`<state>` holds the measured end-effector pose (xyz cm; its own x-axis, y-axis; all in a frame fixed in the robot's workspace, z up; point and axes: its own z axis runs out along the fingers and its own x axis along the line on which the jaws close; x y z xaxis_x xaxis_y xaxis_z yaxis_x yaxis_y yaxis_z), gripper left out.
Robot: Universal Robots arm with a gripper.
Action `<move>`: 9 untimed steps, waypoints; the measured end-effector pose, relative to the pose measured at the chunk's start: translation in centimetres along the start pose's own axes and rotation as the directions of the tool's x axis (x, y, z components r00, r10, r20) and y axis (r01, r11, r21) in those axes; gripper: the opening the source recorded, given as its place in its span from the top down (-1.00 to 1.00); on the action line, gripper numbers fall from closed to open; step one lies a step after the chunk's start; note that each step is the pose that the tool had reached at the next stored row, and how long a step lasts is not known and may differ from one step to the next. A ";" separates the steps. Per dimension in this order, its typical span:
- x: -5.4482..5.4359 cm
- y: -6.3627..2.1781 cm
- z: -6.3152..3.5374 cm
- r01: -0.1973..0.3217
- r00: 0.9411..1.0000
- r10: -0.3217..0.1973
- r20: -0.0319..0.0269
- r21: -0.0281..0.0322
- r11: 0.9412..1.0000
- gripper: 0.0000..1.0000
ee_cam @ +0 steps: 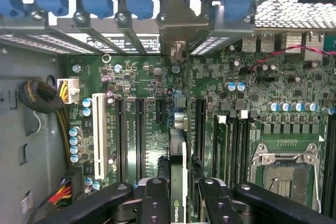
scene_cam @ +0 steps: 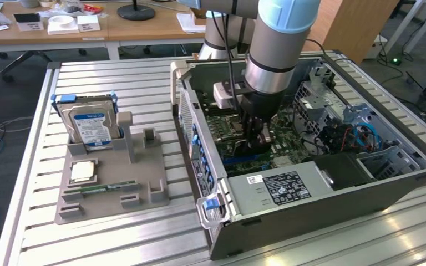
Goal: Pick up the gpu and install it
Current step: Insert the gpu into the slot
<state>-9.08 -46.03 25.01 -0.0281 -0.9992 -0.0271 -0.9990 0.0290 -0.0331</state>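
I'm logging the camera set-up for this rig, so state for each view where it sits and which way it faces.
Exterior view: high and off the arm, looking down on the table and the open computer case; the arm and claw reach inside.
Wrist view: on the wrist, looking along the claw at the motherboard; its fingers flank the gpu.
Shared: claw and motherboard.

gpu [ee_cam: 178, 156] inside case [scene_cam: 287, 233], above motherboard [ee_cam: 152, 87]
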 end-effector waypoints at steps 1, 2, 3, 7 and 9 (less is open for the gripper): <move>0.0 0.00 0.01 -0.002 1.000 0.002 0.000 0.000 1.000 0.47; 0.0 0.01 0.03 -0.002 1.000 0.002 0.000 0.000 1.000 0.47; 0.0 0.02 0.04 -0.002 1.000 0.002 0.000 0.000 1.000 0.47; -0.1 0.02 0.04 -0.002 1.000 0.002 0.000 0.000 1.000 0.47; -0.1 0.09 0.07 -0.002 1.000 0.002 0.000 0.001 1.000 0.47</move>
<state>-9.16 -45.90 24.94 -0.0304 -0.9992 -0.0275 -0.9989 0.0313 -0.0339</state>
